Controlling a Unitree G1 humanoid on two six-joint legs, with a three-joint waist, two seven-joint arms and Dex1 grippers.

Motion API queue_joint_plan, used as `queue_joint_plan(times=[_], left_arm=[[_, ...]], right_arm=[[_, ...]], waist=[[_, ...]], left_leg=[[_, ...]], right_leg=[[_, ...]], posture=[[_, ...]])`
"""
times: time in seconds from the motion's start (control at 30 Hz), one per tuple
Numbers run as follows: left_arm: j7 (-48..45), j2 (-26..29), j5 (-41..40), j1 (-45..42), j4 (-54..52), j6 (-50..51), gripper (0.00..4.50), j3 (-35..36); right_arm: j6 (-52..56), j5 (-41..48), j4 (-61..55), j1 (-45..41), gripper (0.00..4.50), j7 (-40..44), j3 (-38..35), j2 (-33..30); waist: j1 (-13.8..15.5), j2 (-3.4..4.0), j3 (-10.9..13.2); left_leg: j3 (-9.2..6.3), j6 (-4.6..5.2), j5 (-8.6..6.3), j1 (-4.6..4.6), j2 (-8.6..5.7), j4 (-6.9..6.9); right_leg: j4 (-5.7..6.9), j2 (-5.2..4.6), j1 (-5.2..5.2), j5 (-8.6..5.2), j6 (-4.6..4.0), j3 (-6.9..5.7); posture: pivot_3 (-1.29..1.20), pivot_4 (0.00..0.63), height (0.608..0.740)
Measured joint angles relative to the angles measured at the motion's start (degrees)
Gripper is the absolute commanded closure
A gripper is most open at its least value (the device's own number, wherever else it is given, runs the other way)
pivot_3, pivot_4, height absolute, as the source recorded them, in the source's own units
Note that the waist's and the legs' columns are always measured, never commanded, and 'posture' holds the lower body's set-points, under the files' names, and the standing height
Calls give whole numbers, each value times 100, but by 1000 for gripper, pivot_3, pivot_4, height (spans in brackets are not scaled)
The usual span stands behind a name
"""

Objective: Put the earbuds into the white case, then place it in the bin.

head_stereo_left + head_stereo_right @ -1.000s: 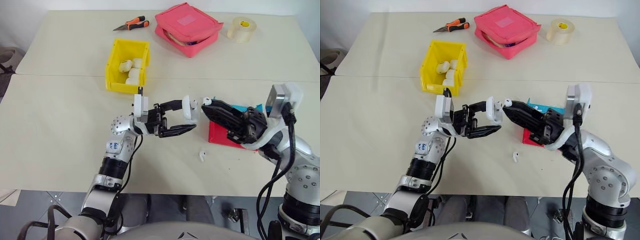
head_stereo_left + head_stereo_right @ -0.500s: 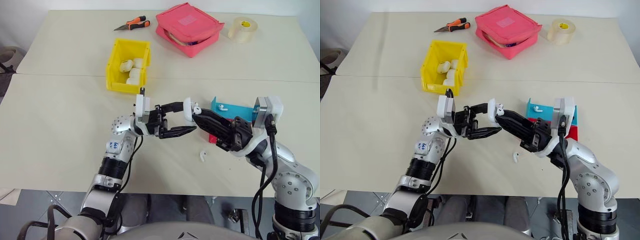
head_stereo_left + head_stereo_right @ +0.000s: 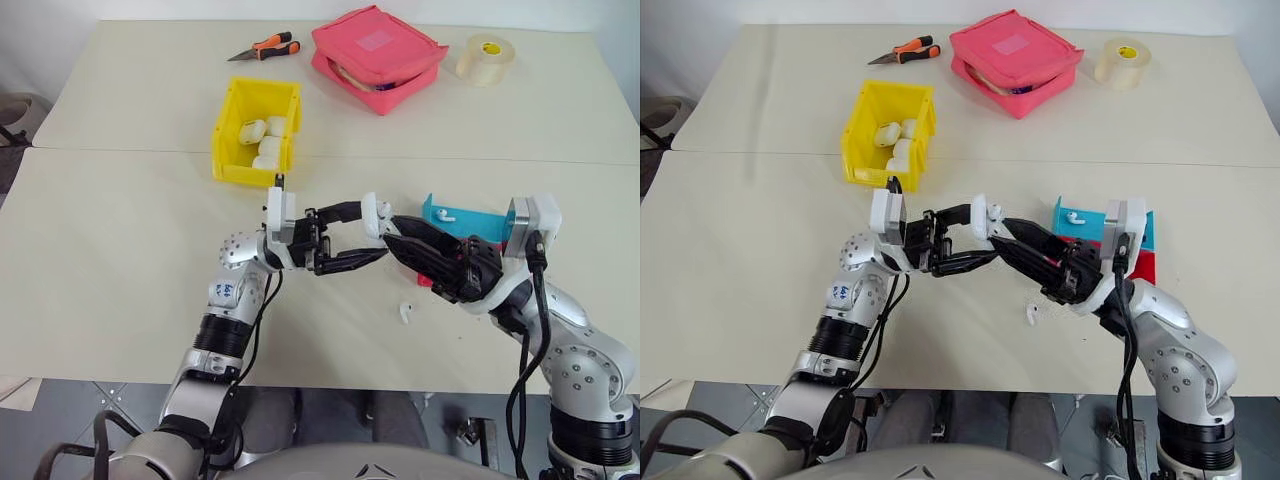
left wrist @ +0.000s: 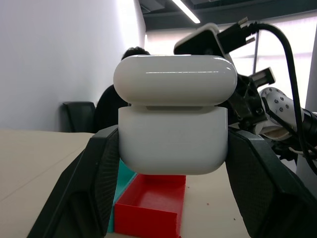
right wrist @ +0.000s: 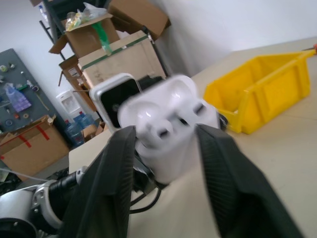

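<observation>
**White case held mid-air, one earbud seated, one left on the worktop**

White glossy plastic is what the left end effector [image 3: 372, 233] is clenched on: the white case [image 3: 372, 217], grasped by its lower half at the centre of the frame, above the worktop [image 3: 120, 290]. In the left wrist view the case sits square between the two black fingers with its lid up. The case appears to be presented sideways so that its open mouth faces the other arm.

The right end effector [image 3: 392, 230] is met tip to tip with the case. In the right wrist view its fingers are parted on either side of the case, and an earbud is seen seated in one socket. It is judged that this earbud has just been let go; nothing is seen held between those fingers.

A second earbud [image 3: 405, 312] lies loose on the worktop, just below the right arm, and is judged to be the next item to collect. A further earbud [image 3: 445, 214] rests in the blue tray [image 3: 470, 221], beside the red tray [image 3: 1143, 266].

The bin [image 3: 256, 132], upper left of centre, already holds several white cases. Pliers [image 3: 263, 47], a pink pouch [image 3: 376, 56] and a tape roll [image 3: 485, 58] lie along the top, well apart from the work. The path to the bin is unobstructed.
</observation>
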Motion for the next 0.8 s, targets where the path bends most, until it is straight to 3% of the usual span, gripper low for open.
queue_joint_plan(times=[0.17, 0.27, 0.4, 0.53, 0.7, 0.8], left_arm=[[-9, -38, -10, 1, -172, 2, 1700, -16], [-32, 167, -7, 78, -253, 60, 1700, -17], [-56, 681, 37, 270, -403, 160, 1700, 19], [0, 1377, 462, 260, -631, 187, 1700, -25], [211, 1689, 1069, 127, -763, 307, 1700, -399], [343, 1769, 1454, -95, -854, 387, 1700, -676]], right_arm=[[-1, -69, 71, -12, 47, 86, 16, -175], [-8, -77, 167, 91, 47, 196, -210, -455], [-37, -151, 248, 410, 1046, 403, -679, -875], [-276, -659, 251, 750, 2481, 881, -841, -1444], [-646, -1464, 214, 388, 4289, 1206, -494, -1867], [-605, -1605, 24, -174, 4476, 1004, -45, -1749]], waist=[[-3, 0, 0], [-3, 0, 0], [1, -1, 0], [4, 0, 0], [2, -3, 2], [-6, -3, 2]], left_leg=[[0, 1, 0, 0, 1, 0], [2, 1, 0, 2, 1, 0], [2, 1, 0, 2, 2, -4], [5, 1, -1, 3, 1, -3], [5, 2, -1, 7, 2, -4], [3, 1, -1, 8, 3, -5]], right_leg=[[-1, 0, 1, 0, 0, 1], [0, 0, 1, 0, 0, 1], [-1, 0, 1, 0, 0, 2], [-1, 0, 3, 0, 0, 3], [-1, 1, 5, 0, 0, 5], [-1, 1, 4, 0, 0, 4]], posture=[[0, 150, 740], [0, 150, 740], [0, 150, 740], [0, 150, 740], [0, 150, 740], [0, 150, 740]])
